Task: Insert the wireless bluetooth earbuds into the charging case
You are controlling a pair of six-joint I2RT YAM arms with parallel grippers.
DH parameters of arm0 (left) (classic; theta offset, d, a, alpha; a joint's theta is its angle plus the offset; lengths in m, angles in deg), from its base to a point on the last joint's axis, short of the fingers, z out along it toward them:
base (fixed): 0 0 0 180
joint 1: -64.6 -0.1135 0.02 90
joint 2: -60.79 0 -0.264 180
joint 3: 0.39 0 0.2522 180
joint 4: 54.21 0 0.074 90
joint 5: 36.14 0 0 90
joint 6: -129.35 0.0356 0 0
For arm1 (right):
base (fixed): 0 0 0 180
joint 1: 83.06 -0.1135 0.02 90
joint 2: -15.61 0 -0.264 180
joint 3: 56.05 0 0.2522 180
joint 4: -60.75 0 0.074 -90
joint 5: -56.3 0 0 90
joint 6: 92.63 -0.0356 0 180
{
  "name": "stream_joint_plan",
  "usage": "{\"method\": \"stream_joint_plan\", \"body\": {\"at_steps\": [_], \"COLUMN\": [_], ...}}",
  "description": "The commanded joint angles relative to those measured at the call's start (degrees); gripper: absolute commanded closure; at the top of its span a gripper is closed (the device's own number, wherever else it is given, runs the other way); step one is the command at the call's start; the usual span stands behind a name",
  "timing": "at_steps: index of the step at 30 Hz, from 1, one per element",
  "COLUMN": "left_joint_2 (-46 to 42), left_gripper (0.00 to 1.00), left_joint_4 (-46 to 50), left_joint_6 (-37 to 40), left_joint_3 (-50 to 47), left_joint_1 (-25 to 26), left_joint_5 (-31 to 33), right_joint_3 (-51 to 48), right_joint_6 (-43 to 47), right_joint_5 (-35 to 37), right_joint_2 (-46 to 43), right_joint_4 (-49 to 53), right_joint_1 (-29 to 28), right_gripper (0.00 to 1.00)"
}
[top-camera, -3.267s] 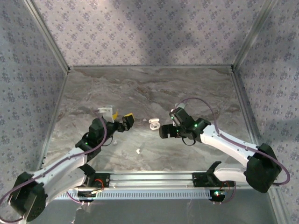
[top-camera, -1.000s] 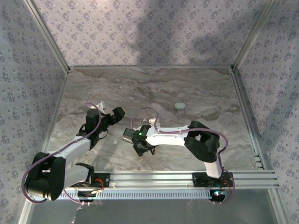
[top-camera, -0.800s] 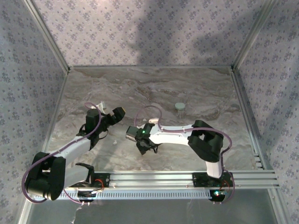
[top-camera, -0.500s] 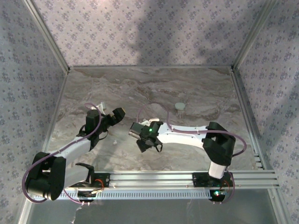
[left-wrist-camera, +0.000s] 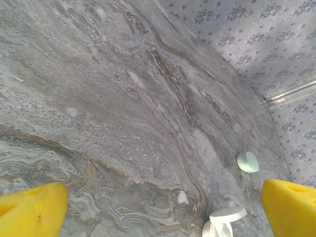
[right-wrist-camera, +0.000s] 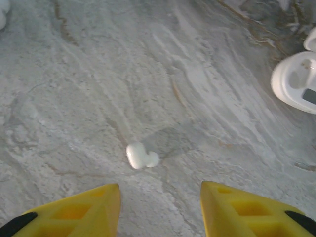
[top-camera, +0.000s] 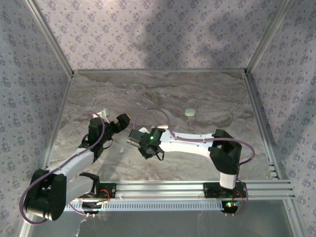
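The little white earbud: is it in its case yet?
Out: the earbud lies on the marble table, apart from the white case.

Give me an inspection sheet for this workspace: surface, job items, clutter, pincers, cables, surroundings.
Surface: grey marbled table, no spills seen.
Job's things: one earbud lies loose just ahead of the right pincer; the open charging case sits apart from it, at the right edge of the right wrist view.
Clutter: pale oval pebble, alone toward the back.
Pincers: left pincer open, holding nothing; right pincer open, not touching the earbud.
Cables: purple cable loops over the right wrist.
Surroundings: patterned walls; metal rail at the near edge.
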Motion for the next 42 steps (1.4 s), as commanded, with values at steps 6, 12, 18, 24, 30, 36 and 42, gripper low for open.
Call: {"method": "stream_joint_plan", "body": {"at_steps": [6, 12, 18, 24, 30, 36, 42], "left_joint_2": [0.4, 2.8, 3.0, 2.8, 2.9, 3.2, 3.4], "left_gripper": [0.00, 0.00, 0.00, 0.00, 0.00, 0.00, 0.00], "left_joint_4": [0.0, -2.6, -3.1, -3.1, -3.3, -3.6, -3.8], "left_joint_6": [-1.5, -4.8, -5.3, -5.4, -5.4, -5.4, -5.5], "left_joint_3": [-1.0, -2.2, -2.3, -2.4, -2.4, -2.4, -2.4], "left_joint_1": [-3.7, -7.6, -8.2, -8.3, -8.3, -8.3, -8.3], "left_joint_5": [-0.1, -3.4, -4.2, -4.2, -4.3, -4.5, -4.7], "right_joint_3": [7.5, 11.4, 13.5, 15.1, 16.5, 17.1, 17.1], "right_joint_6": [1.9, 2.2, 2.8, 2.9, 3.3, 3.5, 3.4], "right_joint_5": [4.4, 6.2, 6.5, 6.9, 7.1, 6.8, 6.7], "right_joint_2": [8.1, 12.3, 15.0, 17.3, 19.0, 20.0, 20.4], "right_joint_4": [7.8, 10.7, 11.9, 13.3, 14.1, 14.2, 14.5], "right_joint_1": [-3.5, -4.3, -4.4, -4.5, -4.5, -4.3, -4.1], "right_gripper": [0.58, 0.63, 0.65, 0.65, 0.69, 0.71, 0.71]}}
